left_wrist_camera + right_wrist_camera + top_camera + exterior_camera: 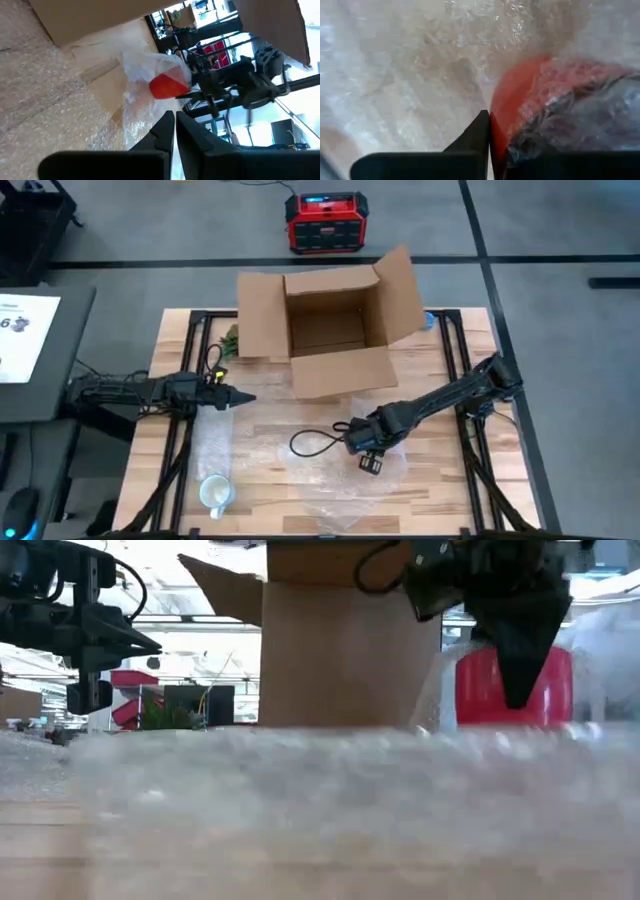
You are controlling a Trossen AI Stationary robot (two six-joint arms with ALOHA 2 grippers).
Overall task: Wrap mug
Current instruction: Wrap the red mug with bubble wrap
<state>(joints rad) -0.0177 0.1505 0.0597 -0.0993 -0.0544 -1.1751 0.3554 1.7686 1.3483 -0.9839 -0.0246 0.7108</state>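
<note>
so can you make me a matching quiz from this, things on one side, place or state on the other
Things:
1. white mug
2. red mug
3. cardboard box
4. left tool

Place or state:
a. flaps open, at the table's far edge
b. shut, hovering over the table's left side
c. covered in bubble wrap
d. unwrapped, near-left corner of the table

Pairs: 1-d, 2-c, 3-a, 4-b

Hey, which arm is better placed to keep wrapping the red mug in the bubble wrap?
Right, probably. The right gripper sits over the bubble wrap right at the red mug. The left gripper hangs shut farther off, by the cardboard box.
</note>
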